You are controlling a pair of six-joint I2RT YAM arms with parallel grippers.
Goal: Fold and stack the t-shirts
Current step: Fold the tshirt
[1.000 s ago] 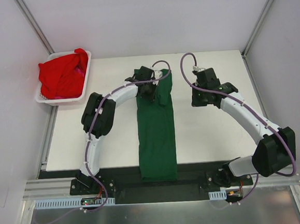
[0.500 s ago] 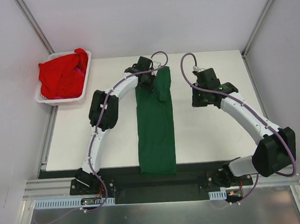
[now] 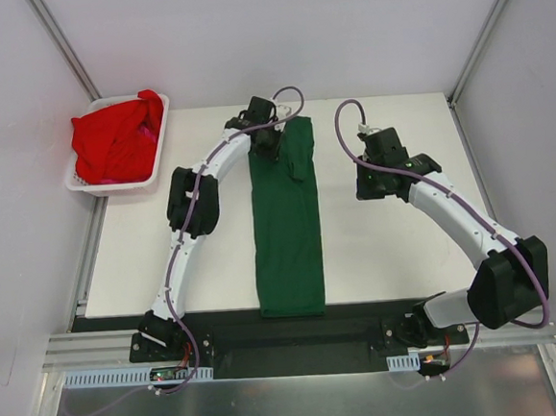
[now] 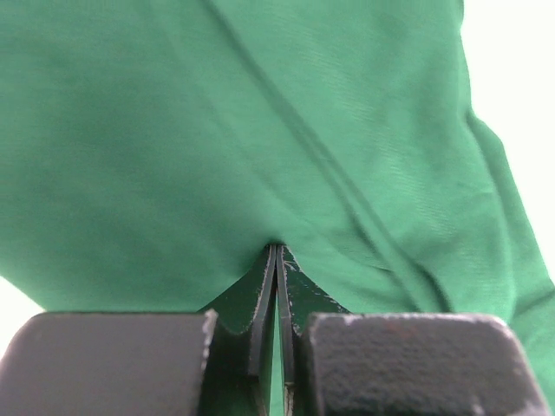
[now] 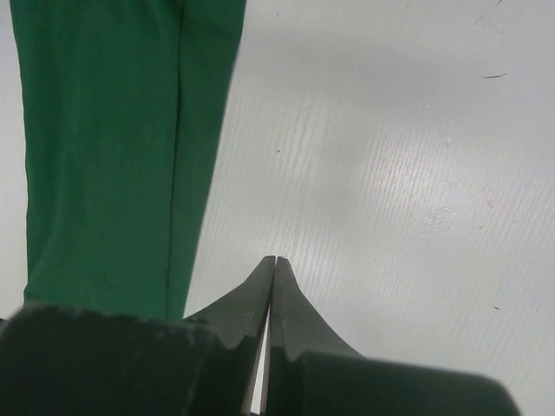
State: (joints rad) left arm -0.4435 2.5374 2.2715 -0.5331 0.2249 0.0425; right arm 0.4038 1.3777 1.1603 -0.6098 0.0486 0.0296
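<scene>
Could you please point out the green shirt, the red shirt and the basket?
Green shirt (image 3: pixel 288 236), top view, middle of the long strip.
Red shirt (image 3: pixel 111 142), top view, middle of the heap.
Basket (image 3: pixel 113 187), top view, its near rim.

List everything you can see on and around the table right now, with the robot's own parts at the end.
green t-shirt: one, dark green, folded into a long strip down the middle of the table, near end at the table's front edge
red t-shirts: one heap, number unclear, bright red, piled in the basket
basket: one, white slotted plastic, at the table's far left corner
table: one, white, under everything
left arm: one, white and black, reaching to the strip's far end
right arm: one, white and black, right of the strip
left fingers: two, black, shut on the green t-shirt
right fingers: two, black, shut, holding nothing, over bare table
</scene>
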